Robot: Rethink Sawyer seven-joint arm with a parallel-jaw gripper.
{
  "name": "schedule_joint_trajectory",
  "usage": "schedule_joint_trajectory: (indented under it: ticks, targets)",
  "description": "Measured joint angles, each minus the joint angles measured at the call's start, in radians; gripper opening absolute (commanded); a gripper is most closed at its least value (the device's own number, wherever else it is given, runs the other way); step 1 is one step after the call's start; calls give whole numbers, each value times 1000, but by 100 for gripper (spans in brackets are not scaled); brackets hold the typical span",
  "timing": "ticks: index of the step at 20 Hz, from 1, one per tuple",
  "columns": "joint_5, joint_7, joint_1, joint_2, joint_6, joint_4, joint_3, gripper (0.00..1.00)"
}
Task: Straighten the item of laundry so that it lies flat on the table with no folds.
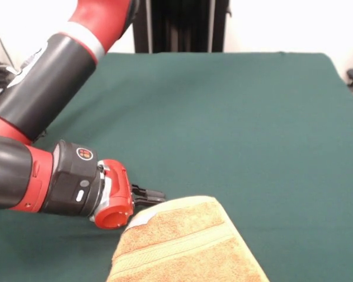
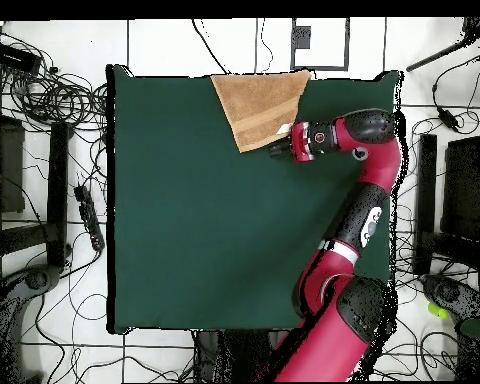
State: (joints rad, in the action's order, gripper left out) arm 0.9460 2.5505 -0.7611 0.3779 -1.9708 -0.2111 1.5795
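Front view first: the gripper [image 1: 156, 195] is down low, right at the top corner of the hand towel [image 1: 185, 247]. The fingers look pinched nearly together just beside the towel's edge, though I can't fully tell if they've got cloth. The towel runs away from the gripper toward the table's edge, apparently doubled over. If it were me, I'd pinch the edge low and drag slowly outward so the fold peels open without bunching.

Overhead: the towel [image 2: 257, 104] sits beside the gripper [image 2: 281, 148], hard against the green table's [image 2: 184, 220] edge. Loads of bare cloth behind the gripper. Cables [image 2: 54, 95] litter the floor around.
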Motion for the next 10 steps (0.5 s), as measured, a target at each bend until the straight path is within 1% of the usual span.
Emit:
schedule_joint_trajectory:
  ticks: [2, 3, 4, 9, 10]
  targets:
    - [31, 0, 4, -9, -7, 0, 8, 0]
    - [99, 0, 11, -25, -19, 0, 31, 0]
    - [124, 0, 14, -30, -25, 0, 40, 0]
    - [225, 0, 25, -50, -38, 1, 81, 0]
    - [232, 0, 24, -49, -34, 1, 92, 100]
